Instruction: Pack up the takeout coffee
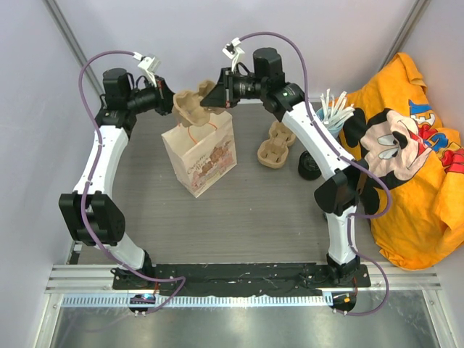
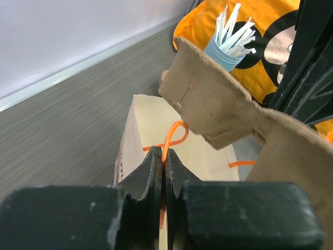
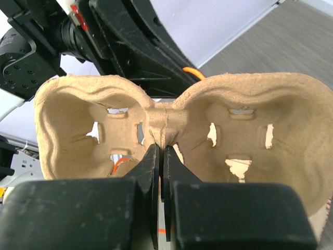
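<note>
My right gripper (image 1: 216, 93) is shut on the middle ridge of an empty two-well cardboard carrier (image 1: 194, 101) and holds it in the air above the open paper bag (image 1: 201, 156). In the right wrist view the jaws (image 3: 162, 153) pinch the carrier (image 3: 239, 120) between its two wells. My left gripper (image 1: 172, 104) is shut on the bag's orange handle (image 2: 174, 136), at the bag's top left. A small black cup (image 1: 309, 165), probably the takeout coffee, stands on the table right of the bag, partly hidden behind my right arm.
A second cardboard carrier (image 1: 277, 145) lies on the table between the bag and the black cup. A blue cup of white sticks (image 1: 331, 112) stands at the back right. An orange printed shirt (image 1: 417, 156) covers the right side.
</note>
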`<state>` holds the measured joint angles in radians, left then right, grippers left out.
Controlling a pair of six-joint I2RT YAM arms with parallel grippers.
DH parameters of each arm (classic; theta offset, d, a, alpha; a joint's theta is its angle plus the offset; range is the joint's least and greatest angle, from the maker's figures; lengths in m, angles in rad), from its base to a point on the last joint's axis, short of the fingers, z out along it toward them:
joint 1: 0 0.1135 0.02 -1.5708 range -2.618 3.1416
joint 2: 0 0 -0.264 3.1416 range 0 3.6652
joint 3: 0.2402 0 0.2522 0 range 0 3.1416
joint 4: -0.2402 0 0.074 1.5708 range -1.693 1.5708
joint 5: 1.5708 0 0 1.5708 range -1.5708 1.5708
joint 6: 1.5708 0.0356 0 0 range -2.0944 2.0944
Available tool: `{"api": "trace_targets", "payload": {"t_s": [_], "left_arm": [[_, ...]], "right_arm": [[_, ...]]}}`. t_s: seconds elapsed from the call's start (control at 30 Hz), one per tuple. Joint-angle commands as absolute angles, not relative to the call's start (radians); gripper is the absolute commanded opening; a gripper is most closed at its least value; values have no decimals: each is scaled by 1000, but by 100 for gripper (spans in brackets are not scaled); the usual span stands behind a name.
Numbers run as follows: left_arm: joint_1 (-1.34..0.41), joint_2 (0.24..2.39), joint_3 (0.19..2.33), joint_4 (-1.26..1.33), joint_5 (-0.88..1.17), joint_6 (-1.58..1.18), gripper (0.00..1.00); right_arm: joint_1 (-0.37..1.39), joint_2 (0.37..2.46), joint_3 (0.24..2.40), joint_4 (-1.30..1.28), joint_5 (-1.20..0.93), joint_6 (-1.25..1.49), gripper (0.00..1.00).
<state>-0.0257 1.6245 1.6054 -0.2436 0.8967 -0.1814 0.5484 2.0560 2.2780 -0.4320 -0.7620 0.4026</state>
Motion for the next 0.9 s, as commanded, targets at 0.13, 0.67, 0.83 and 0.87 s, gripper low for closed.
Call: {"api": "trace_targets", "payload": {"t_s": [0.13, 0.67, 0.83, 0.87], "left_arm": [[-32, 1577, 1615, -244, 884, -207, 4], [-44, 1566, 1620, -262, 907, -226, 0], [-57, 1559, 1620, -278, 899, -230, 0], [-58, 1559, 1620, -279, 897, -232, 0]], "right_arm": [[584, 2059, 2283, -377, -758, 426, 1], [549, 2028, 2368, -419, -675, 374, 1], [546, 2031, 2370, -422, -658, 382, 1], [546, 2031, 2372, -422, -644, 385, 1]]}}
